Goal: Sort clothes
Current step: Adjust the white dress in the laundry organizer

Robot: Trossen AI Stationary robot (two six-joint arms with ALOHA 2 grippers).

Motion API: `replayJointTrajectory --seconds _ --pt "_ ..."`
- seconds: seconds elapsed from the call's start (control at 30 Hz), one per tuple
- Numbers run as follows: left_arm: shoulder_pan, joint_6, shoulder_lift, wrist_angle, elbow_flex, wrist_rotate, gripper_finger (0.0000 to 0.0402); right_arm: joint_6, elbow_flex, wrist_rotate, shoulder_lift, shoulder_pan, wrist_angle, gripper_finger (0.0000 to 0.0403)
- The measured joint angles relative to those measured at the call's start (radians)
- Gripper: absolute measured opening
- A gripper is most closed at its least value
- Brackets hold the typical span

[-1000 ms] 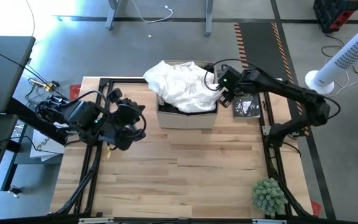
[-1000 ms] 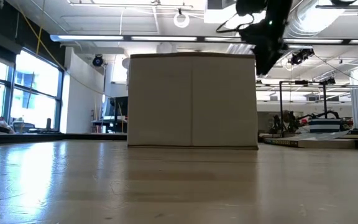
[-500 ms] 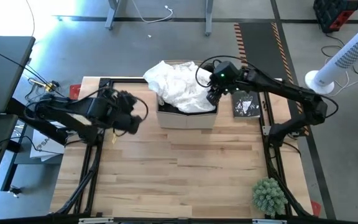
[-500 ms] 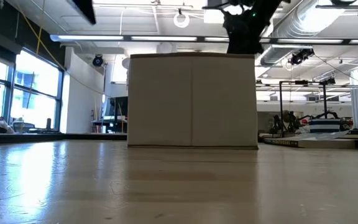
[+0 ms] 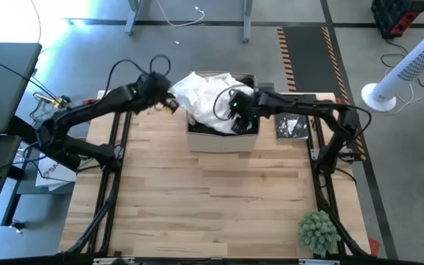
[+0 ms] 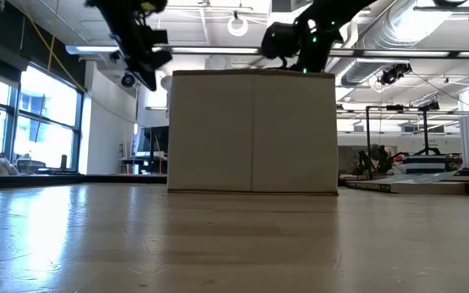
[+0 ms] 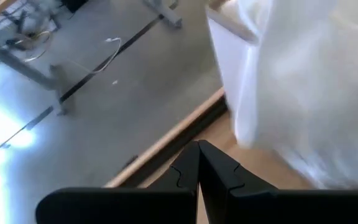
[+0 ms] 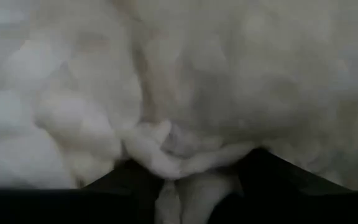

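Note:
A white cardboard box (image 5: 221,138) stands at the table's far middle, heaped with white clothes (image 5: 208,96); a dark garment (image 5: 210,128) shows under them. My right gripper (image 5: 234,110) is open, low over the heap's right part; in the right wrist view white cloth (image 8: 185,74) fills the picture. My left gripper (image 5: 169,104) is shut and empty, in the air just left of the box's far left corner; in the left wrist view (image 7: 197,163) white cloth (image 7: 309,81) hangs over the box wall. In the low view the box (image 6: 252,132) hides the clothes. My right gripper comes at the white heap from above, slanting from the table's right. Its open fingers (image 8: 124,177) stand in the cloth on either side of a bunched fold (image 8: 166,158). The clothes lie in the box.
A black book (image 5: 291,126) lies right of the box. A green spiky plant (image 5: 319,232) stands at the near right corner. Dark frame rails (image 5: 115,184) run along the table's left and right sides. Bare wood (image 5: 212,199) lies in front of the box.
My right gripper has gone from over the book toward the table's left and down onto the white heap. My left gripper has come down from the table's left side and swung toward the far edge, up to the box's far left corner.

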Motion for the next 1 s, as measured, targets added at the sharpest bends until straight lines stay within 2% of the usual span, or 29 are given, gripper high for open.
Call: replayJointTrajectory --seconds 0.03,0.2,0.33,0.5,0.67,0.8,0.9,1.0 --pt "0.027 0.034 0.02 0.046 0.0 0.046 0.0001 -0.011 -0.003 0.034 0.003 0.01 0.005 0.0192" --pt "0.058 0.092 0.111 0.318 0.0 0.391 0.0 -0.011 -0.006 0.039 -0.013 0.033 0.045 0.0192" --pt "0.033 0.092 0.191 0.455 0.0 0.536 0.0 -0.011 -0.006 0.028 -0.016 0.033 0.081 0.0192" --pt "0.005 0.088 0.317 0.522 0.001 0.613 0.0 -0.042 0.019 0.042 -0.021 0.034 0.123 0.0192" --pt "-0.001 0.095 0.407 0.527 0.007 0.598 0.0 -0.038 0.134 0.053 -0.052 0.034 0.135 0.0192" --pt "-0.008 0.13 0.397 0.521 0.006 0.593 0.0 -0.059 0.197 0.046 -0.06 0.033 0.305 0.0192" --pt "-0.019 0.125 0.352 0.48 0.018 0.598 0.0 -0.049 0.201 -0.062 -0.047 0.012 0.503 0.0192" --pt "-0.038 0.126 0.281 0.445 0.051 0.613 0.0 0.004 0.202 -0.174 0.009 -0.022 0.595 0.0192"
